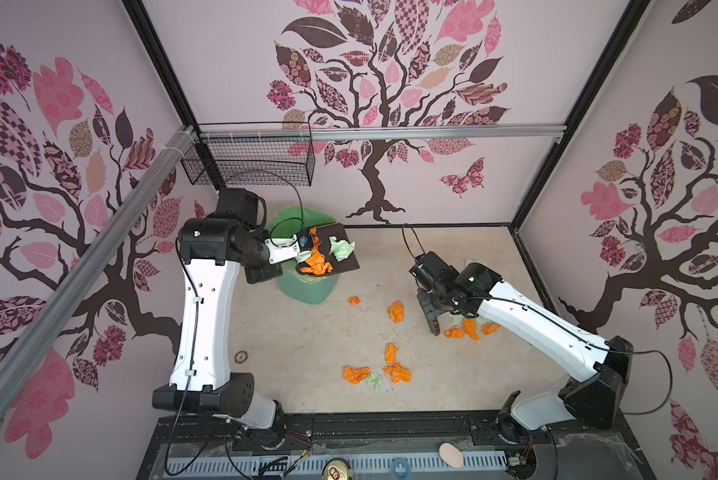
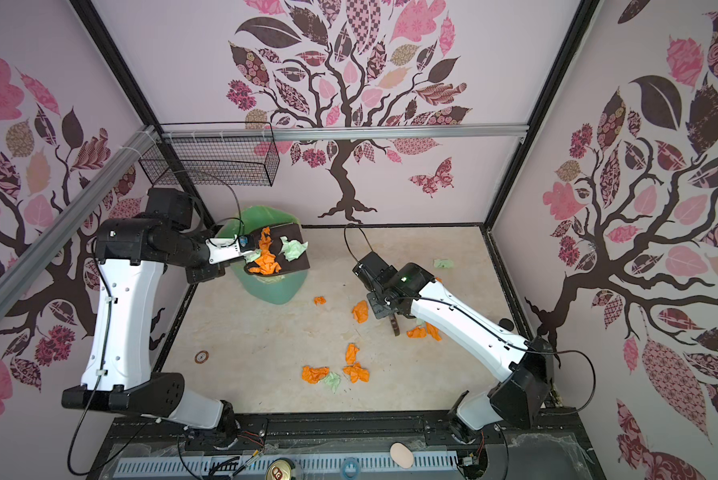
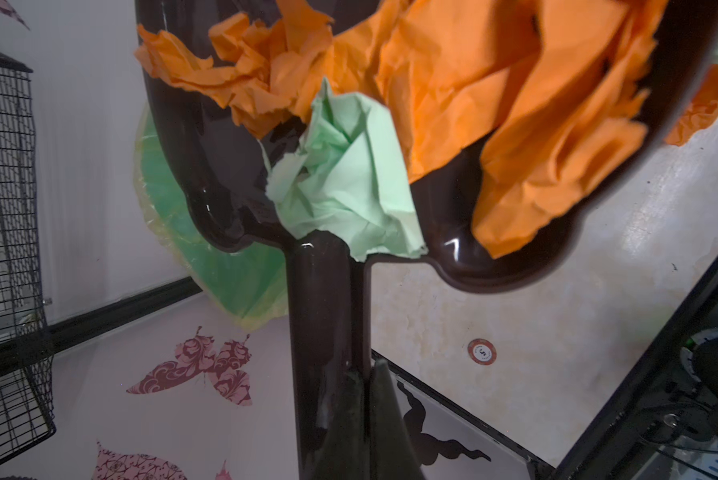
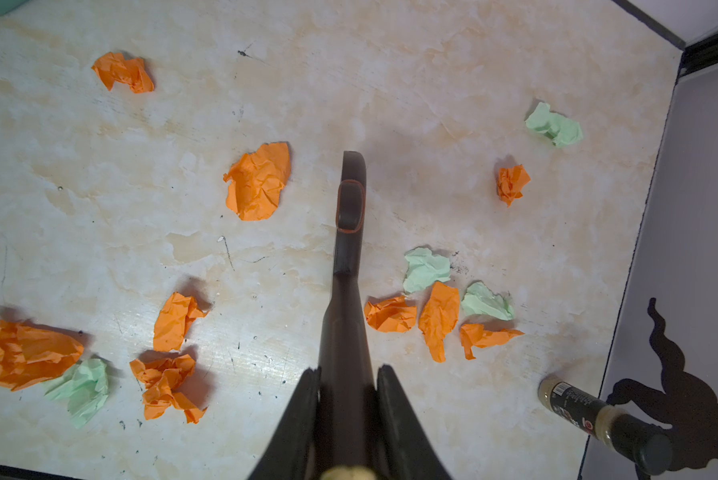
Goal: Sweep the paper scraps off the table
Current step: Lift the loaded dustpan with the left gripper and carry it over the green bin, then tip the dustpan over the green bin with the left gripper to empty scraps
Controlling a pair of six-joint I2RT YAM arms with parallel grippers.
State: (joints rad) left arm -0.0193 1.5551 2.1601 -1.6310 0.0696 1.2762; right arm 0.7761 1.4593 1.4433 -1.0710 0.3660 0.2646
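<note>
Many paper scraps point(image 1: 396, 311) litter the table point(image 1: 307, 332) amid tree-patterned walls point(image 1: 390, 83).

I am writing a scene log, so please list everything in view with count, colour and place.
paper scraps: thirteen, nine orange and four mint, loose on table
bin: one, green, table's far-left corner
dustpan: one, dark brown, over bin
more scraps: several, orange and mint, in dustpan
brush: one, dark brown, above table
wire basket: one, black, back rail
chip: one, brown, table's left edge
bottle: one, dark, table's right edge
left gripper: jaws shut on dustpan handle
right gripper: jaws shut on brush
</note>
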